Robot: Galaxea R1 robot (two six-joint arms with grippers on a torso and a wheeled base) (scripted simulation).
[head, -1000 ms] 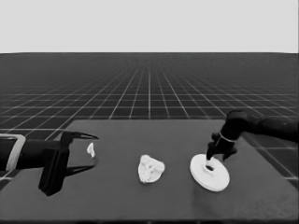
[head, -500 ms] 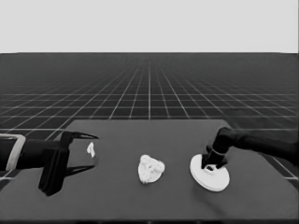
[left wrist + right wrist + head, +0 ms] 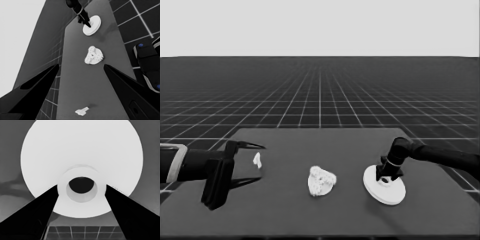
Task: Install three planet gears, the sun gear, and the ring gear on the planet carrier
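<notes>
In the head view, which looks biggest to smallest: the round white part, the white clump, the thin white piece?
1. Round white part, under the right end effector.
2. White clump, mid-table.
3. Thin white piece, by the parked left end effector.

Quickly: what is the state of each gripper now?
Left gripper: open, holding nothing, parked at the table's left end.
Right gripper: open, fingers astride the raised hub of the round part.
</notes>
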